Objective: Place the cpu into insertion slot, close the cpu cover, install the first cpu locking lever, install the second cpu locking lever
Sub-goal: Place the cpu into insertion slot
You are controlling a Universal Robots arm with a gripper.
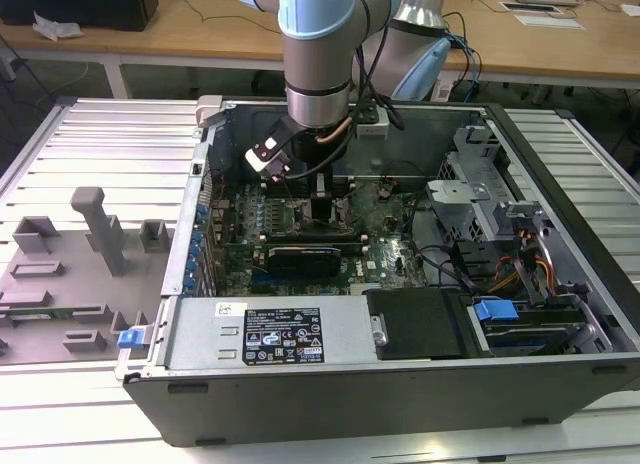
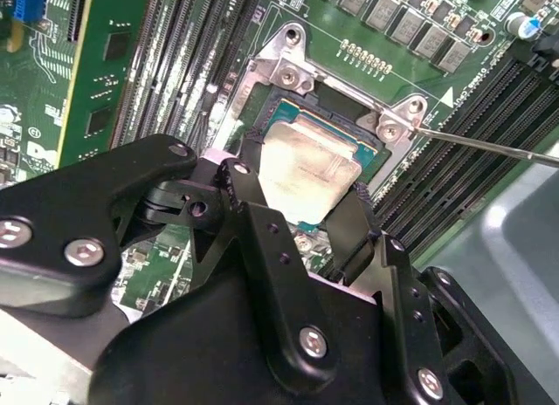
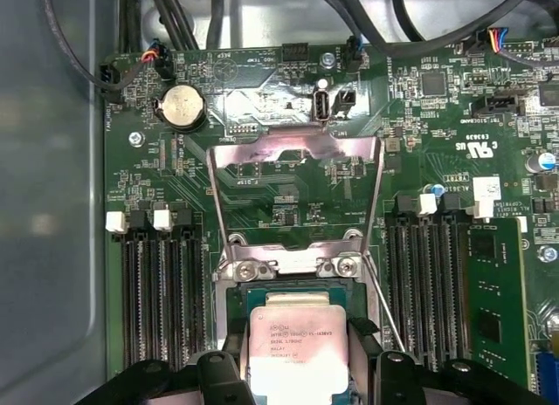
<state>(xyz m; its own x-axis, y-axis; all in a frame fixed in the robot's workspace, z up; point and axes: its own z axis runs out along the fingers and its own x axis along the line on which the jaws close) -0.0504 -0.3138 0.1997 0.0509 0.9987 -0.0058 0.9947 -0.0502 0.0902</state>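
Coin battery [image 3: 183, 106] on green motherboard [image 3: 419, 161], black memory slots [image 3: 162, 291], grey fixtures [image 1: 100, 229] beside open case [image 1: 400, 404].

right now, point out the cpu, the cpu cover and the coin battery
cpu [image 3: 299, 354], first wrist view, middle of its silver-grey top
cpu cover [image 3: 297, 147], first wrist view, open frame's far bar
coin battery [image 3: 183, 105], first wrist view, middle of its round face

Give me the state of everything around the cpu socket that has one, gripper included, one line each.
gripper: shut on the cpu.
cpu: gripped on two sides, at the insertion slot; seating unclear.
insertion slot: uncovered, cpu over it.
cpu cover: open, swung back off the slot.
locking lever: unlatched, sticking out free.
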